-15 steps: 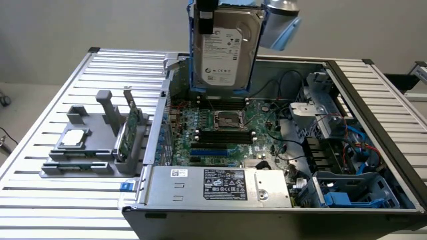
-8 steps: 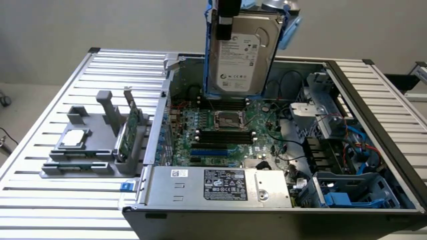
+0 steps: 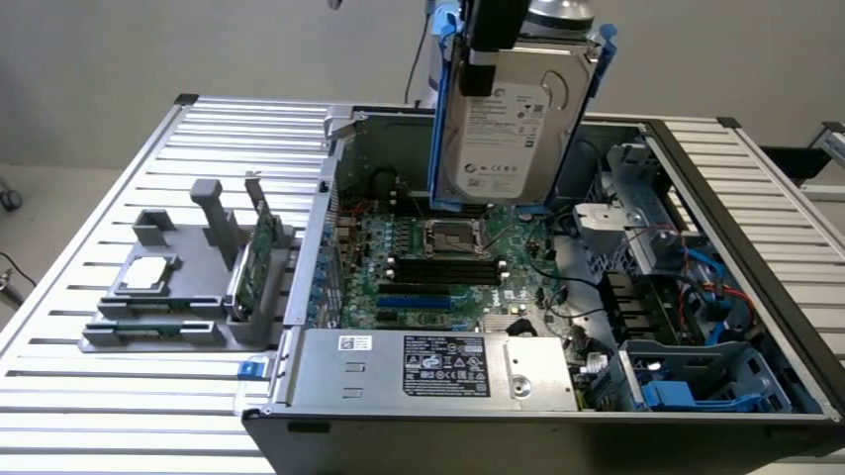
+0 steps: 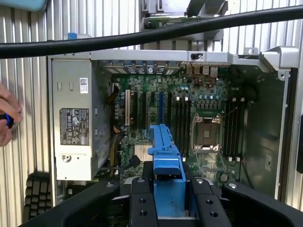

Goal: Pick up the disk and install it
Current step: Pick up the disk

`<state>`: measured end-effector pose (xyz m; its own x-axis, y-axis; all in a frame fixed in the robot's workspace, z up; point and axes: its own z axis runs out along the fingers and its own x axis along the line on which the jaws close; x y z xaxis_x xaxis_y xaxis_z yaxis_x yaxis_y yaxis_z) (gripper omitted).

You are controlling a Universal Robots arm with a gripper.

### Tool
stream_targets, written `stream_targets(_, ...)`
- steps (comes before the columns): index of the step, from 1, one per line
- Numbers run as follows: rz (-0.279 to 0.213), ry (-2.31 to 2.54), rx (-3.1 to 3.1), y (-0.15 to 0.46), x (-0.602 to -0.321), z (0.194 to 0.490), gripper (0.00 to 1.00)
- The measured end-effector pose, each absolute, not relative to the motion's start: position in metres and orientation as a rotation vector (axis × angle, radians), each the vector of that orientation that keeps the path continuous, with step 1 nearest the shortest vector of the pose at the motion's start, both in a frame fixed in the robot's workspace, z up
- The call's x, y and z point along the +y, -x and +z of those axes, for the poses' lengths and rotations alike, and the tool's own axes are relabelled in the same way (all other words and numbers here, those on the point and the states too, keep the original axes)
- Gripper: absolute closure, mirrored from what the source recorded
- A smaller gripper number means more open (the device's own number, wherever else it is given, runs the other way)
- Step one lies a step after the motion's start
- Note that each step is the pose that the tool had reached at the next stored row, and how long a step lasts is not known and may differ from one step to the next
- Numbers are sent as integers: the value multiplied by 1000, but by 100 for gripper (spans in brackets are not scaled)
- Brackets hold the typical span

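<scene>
Exterior view, from its left to its right: a grey fixture (image 3: 185,297) on the slatted table (image 3: 93,198) carries a small square chip (image 3: 145,272) and a green circuit card (image 3: 264,247) standing on edge. Next is the open computer case (image 3: 739,198), with its power supply (image 3: 436,366) in front and the motherboard (image 3: 449,262) behind. The disk (image 3: 509,129) hangs upright above the motherboard, well clear of it, label outward, its top end clamped in the gripper (image 3: 496,40). A blue-lined drive bay (image 3: 680,391) sits in the case's corner on the exterior view's right.

In the wrist view the gripper (image 4: 168,189) has its jaws partway closed on the blue carrier (image 4: 165,156), one black finger (image 4: 142,198) on each side. A person's hand (image 4: 7,118) rests beside the case.

The disk is likely dense and rigid, with a smooth metal shell, and sensitive to knocks. The plastic carrier probably flexes a little. Gripping across the disk's thickness, as here, looks sounder than gripping across its width.
</scene>
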<state>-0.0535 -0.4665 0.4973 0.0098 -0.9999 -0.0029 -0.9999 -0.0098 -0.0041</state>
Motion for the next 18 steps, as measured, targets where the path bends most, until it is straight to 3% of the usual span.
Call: stream_targets(18, -1, 2229, 2207, 8, -518, 493, 67)
